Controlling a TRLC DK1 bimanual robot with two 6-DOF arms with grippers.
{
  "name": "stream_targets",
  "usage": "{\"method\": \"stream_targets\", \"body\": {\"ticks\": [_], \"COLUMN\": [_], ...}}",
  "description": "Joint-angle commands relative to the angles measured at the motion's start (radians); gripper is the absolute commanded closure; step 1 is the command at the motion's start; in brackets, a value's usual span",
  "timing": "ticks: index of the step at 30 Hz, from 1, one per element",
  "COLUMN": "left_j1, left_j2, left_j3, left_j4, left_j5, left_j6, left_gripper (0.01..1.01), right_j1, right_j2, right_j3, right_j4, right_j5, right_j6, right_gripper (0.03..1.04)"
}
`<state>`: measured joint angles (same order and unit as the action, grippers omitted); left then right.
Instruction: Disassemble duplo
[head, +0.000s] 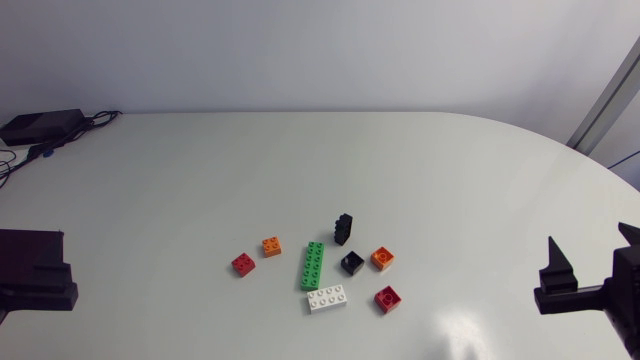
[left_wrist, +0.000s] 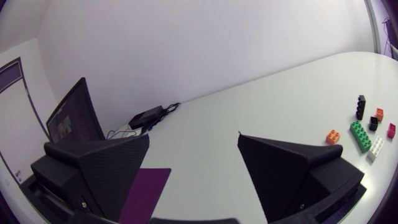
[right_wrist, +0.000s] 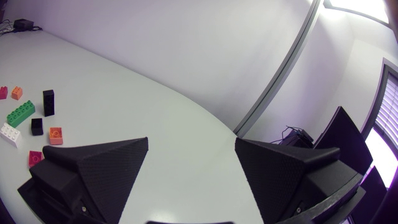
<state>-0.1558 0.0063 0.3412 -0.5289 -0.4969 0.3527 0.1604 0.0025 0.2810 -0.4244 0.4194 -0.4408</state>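
Currently left gripper (left_wrist: 194, 135) and right gripper (right_wrist: 191, 140) sit at opposite sides of the table (head: 300, 150), fingers spread apart, empty. Black stack (head: 343, 229) stands mid-table, just beside the green brick (head: 313, 265). Judged light, rigid, slick-walled: pinch the flat sides, not the studs

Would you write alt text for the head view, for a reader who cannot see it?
Duplo pieces lie scattered on the table: a long green brick, a white brick, two red bricks, two orange bricks, a small black brick and a taller black piece. The left gripper and right gripper sit at its side edges.
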Motion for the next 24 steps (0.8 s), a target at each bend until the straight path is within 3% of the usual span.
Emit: {"method": "stream_targets", "body": {"ticks": [1,9,12,15,16,17,19,21,24], "left_j1": [0.019,0.044,0.05,0.058,0.056,0.061,0.065,0.073,0.075], "left_j2": [-0.017,-0.02,-0.02,-0.017,-0.019,-0.017,-0.02,-0.022,-0.022], "left_j3": [-0.044,-0.113,-0.113,-0.13,-0.149,-0.171,-0.188,-0.226,-0.315], "left_j4": [0.023,0.089,0.141,0.248,0.296,0.346,0.377,0.426,0.569], "left_j5": [-0.005,-0.005,-0.005,-0.005,0.009,0.015,0.015,0.015,0.008], "left_j6": [0.048,0.029,-0.069,-0.08,-0.184,-0.219,-0.192,-0.259,-0.241], "left_gripper": [0.039,0.039,0.038,0.039,0.041,0.041,0.041,0.041,0.041], "right_j1": [-0.015,-0.016,-0.012,-0.004,-0.004,-0.004,-0.004,-0.001,0.007], "right_j2": [-0.01,-0.01,-0.01,-0.01,-0.012,-0.01,-0.01,-0.012,-0.012], "right_j3": [-0.017,-0.036,-0.071,-0.086,-0.095,-0.098,-0.112,-0.123,-0.172], "right_j4": [-0.017,0.021,0.119,0.184,0.211,0.228,0.24,0.263,0.366], "right_j5": [0.002,-0.005,-0.004,-0.004,-0.002,-0.002,-0.002,-0.004,-0.008], "right_j6": [0.027,0.091,0.111,0.108,0.099,0.102,0.113,0.152,0.139], "right_gripper": [0.06,0.06,0.06,0.06,0.06,0.06,0.06,0.06,0.06]}}
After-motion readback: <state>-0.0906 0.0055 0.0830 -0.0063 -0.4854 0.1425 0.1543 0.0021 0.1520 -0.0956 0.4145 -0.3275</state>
